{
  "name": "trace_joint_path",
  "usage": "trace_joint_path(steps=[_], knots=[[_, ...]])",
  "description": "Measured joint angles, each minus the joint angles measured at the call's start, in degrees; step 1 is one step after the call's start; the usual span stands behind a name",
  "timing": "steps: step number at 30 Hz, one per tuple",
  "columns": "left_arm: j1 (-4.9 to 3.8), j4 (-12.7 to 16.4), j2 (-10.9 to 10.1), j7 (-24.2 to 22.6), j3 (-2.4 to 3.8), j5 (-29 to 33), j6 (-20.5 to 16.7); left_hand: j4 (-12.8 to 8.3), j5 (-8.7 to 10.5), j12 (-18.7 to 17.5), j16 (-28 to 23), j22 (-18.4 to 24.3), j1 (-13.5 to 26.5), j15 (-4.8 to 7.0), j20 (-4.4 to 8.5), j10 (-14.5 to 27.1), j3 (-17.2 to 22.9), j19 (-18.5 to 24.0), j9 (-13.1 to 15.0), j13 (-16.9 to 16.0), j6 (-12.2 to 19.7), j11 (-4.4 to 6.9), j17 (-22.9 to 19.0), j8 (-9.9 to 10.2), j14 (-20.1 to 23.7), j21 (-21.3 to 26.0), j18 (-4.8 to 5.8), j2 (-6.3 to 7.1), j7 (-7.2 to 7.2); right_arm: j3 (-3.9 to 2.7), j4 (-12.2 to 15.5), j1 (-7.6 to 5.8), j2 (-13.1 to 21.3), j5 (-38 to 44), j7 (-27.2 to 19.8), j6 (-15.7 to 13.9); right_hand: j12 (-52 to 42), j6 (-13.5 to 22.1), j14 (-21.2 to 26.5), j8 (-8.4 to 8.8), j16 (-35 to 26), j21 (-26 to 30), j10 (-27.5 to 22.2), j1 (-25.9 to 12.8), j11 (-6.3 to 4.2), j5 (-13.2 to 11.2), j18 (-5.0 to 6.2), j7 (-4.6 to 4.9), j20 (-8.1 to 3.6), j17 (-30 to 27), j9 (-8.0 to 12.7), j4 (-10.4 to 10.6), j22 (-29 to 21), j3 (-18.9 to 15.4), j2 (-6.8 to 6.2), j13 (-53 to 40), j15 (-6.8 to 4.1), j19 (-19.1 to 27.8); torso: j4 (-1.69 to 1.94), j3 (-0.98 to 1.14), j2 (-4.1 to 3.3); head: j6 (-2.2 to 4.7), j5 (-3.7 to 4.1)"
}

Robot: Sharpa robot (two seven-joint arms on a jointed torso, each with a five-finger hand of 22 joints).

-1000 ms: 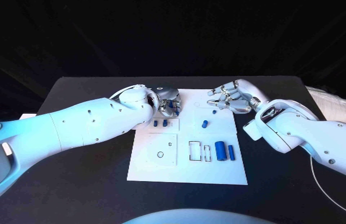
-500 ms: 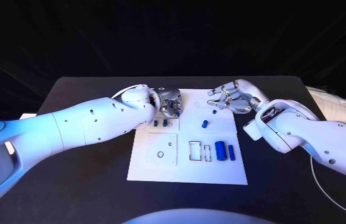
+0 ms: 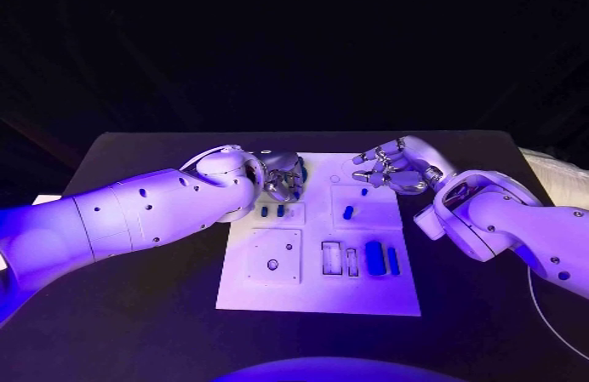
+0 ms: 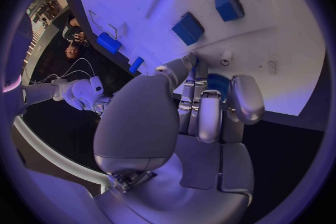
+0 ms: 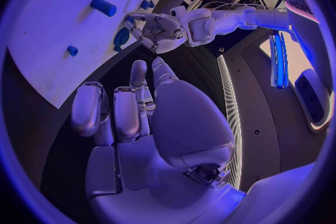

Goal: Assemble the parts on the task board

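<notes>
Head view: parts (image 3: 375,258) on task board (image 3: 319,293)

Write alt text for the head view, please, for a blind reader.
Two white robot arms reach over a white task board on a black table. The left robot hand and right robot hand hover at its far end; small blue parts lie on it.
</notes>
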State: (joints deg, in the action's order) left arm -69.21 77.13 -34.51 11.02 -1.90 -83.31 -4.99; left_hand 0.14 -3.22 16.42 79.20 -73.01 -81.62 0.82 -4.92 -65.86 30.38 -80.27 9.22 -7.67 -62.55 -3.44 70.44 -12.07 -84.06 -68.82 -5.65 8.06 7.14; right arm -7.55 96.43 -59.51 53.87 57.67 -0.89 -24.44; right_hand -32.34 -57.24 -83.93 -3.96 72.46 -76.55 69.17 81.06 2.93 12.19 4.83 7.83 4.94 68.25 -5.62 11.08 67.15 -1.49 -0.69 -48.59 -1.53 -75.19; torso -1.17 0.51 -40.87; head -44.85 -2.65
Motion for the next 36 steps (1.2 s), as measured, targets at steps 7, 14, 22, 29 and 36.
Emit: trace_joint_path(steps=[7, 14, 22, 29, 36], knots=[[-0.36, 3.0, -3.4, 0.9, 1.19, 3.3, -0.9, 0.0, 0.0, -0.3, 0.0, -0.1, 0.3, 0.0, 0.0, -0.1, 0.0, 0.0, -0.1, 0.1, 0.0, -0.15, -0.1, 0.0, 0.0, -0.2, -0.01, 0.26, 0.0, 0.0, -0.1, 0.02, 0.1, 0.0, 0.0, 0.0, 0.0, 0.0, 0.0, 0.0, 0.0, 0.0, 0.0, 0.0, 0.0, 0.0, 0.0, 0.0, 0.0, 0.0, -0.1, 0.0, 0.0, 0.0, 0.0, 0.1, 0.0, 0.0, 0.07, 0.01, 0.01, 0.18, -0.03], [-0.48, 4.2, -5.8, 1.7, 1.41, 6.1, -1.4, 0.0, 0.0, -0.5, 0.0, -0.2, 0.5, 0.0, 0.0, -0.2, 0.0, 0.0, -0.1, 0.1, 0.0, -0.21, -0.1, 0.0, 0.0, -0.2, -0.04, 0.48, -0.01, 0.0, -0.1, 0.18, 0.2, 0.0, 0.0, 0.0, 0.0, 0.0, 0.0, 0.0, 0.0, 0.0, 0.0, 0.0, 0.0, 0.0, 0.0, 0.0, 0.0, 0.0, 0.0, 0.0, 0.0, 0.0, 0.0, 0.1, 0.0, 0.0, 0.07, 0.02, 0.01, 0.25, 0.13], [-0.51, 4.2, -7.1, 2.5, 1.44, 7.9, -1.4, -0.1, 0.0, -0.7, 0.0, -0.3, 0.5, -0.01, -0.21, -0.2, 0.1, -0.2, -0.2, 0.1, 0.0, -0.21, -0.2, 0.3, 0.0, -0.2, -0.09, 0.48, -0.01, 0.0, -0.1, 0.28, 0.2, 0.0, 0.0, 0.0, 0.0, 0.0, 0.0, 0.0, 0.0, 0.0, 0.0, 0.0, 0.0, 0.0, 0.0, 0.0, 0.0, 0.0, 0.0, 0.0, 0.0, 0.0, 0.0, 0.1, 0.0, 0.0, 0.01, 0.02, -0.03, 0.22, 0.24], [-0.52, 4.2, -7.4, 3.0, 1.44, 8.5, -1.3, -0.1, 0.0, -0.7, 0.0, -0.3, 0.5, -0.01, -0.21, -0.2, 0.1, -0.2, -0.2, 0.1, 0.0, -0.21, -0.2, 0.4, 0.0, -0.2, -0.1, 0.48, -0.02, 0.0, -0.1, 0.31, 0.2, 0.0, 0.1, 0.0, 0.0, 0.0, 0.0, 0.0, 0.0, 0.0, 0.0, 0.0, 0.01, 0.0, 0.0, 0.0, 0.0, 0.0, 0.0, 0.0, 0.0, 0.0, 0.0, 0.1, 0.0, 0.0, -0.05, 0.07, -0.06, 0.25, 0.15], [-0.52, 3.7, -7.1, 3.2, 1.43, 8.8, -0.8, -0.1, 0.0, -0.7, 0.0, -0.4, 0.7, -0.01, -0.21, -0.2, 0.1, -0.2, -0.2, 0.1, -0.2, -0.22, -0.4, 0.4, 0.0, -0.2, -0.1, 0.77, 0.19, 0.0, -0.1, 0.33, 0.1, 0.0, 0.1, 0.0, 0.0, 0.0, 0.0, 0.0, 0.0, 0.0, 0.0, 0.0, 0.01, 0.0, 0.0, 0.0, 0.0, 0.0, 0.0, 0.0, 0.0, 0.0, 0.0, 0.1, 0.0, 0.0, -0.08, 0.09, -0.07, 0.11, -0.19]])
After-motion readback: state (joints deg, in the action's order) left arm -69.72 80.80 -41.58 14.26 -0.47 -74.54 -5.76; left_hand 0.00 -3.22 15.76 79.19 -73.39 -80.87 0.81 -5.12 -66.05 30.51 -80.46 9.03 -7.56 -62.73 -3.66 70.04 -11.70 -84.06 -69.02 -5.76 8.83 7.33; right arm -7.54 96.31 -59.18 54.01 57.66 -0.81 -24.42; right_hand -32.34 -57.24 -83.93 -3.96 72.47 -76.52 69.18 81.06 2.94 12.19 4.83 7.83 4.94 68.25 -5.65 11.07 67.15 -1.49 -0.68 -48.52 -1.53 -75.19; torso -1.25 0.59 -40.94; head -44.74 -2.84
